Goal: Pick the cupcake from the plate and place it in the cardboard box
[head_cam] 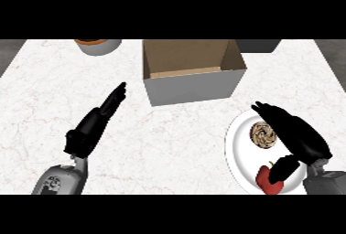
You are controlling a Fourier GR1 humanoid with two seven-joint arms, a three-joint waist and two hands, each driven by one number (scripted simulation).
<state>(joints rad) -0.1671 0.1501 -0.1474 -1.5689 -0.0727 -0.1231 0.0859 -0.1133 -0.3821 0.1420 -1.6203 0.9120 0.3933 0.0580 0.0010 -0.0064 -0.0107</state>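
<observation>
We see the cupcake [263, 135] lying on the white plate [236, 153] at the right of the worktop [169, 146]. The right hand [304, 139] is just beside it, fingers [277, 114] straight and apart from the thumb, holding nothing. The left hand [91, 125] rests open at left, and the cardboard box [192, 87] stands open beyond.

Matt cardboard box [192, 73], veined marble-look counter [40, 109], smooth white plate [238, 151]

Cardboard box [192, 73] at the far centre of the counter [175, 137]; plate [236, 144] nearer me, to its right, bearing the cupcake [264, 135]. My right hand [300, 137] just right of the cupcake; my left hand [93, 124] left of the box.
</observation>
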